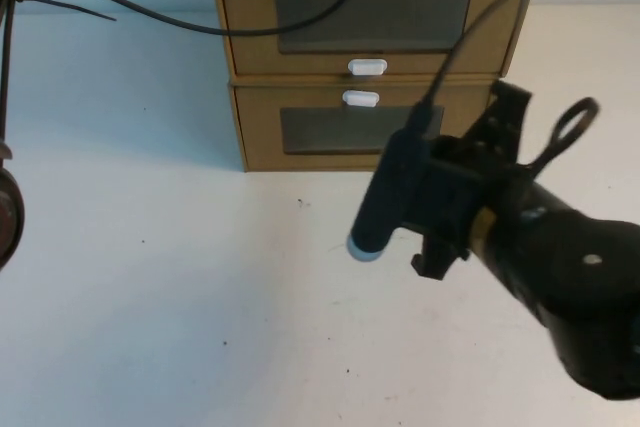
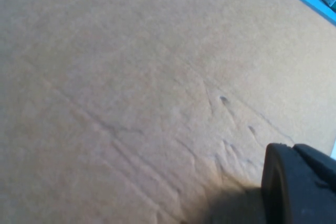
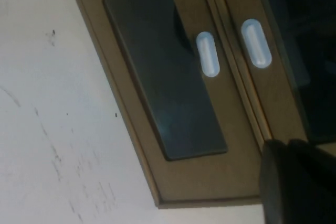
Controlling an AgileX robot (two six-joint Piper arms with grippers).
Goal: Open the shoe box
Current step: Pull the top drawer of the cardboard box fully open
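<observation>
Cardboard shoe box [image 1: 375, 27] upper centre, just beyond right gripper [image 3: 290, 153], jaws together; left gripper [image 2: 299, 182] close over cardboard surface [image 2: 131, 77], state unclear.

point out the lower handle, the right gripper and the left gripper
lower handle [image 1: 361, 99]: high view, middle of the white pull.
right gripper [image 3: 289, 150]: right wrist view, tip of the shut jaws, by the lower box [image 3: 231, 182].
left gripper [image 2: 294, 153]: left wrist view, tip of the jaws, over cardboard [image 2: 131, 77].

Tan cardboard shoe box [image 1: 258, 127], dark grey windows [image 1: 372, 19], white handles [image 1: 367, 68], white table [image 1: 150, 277]
</observation>
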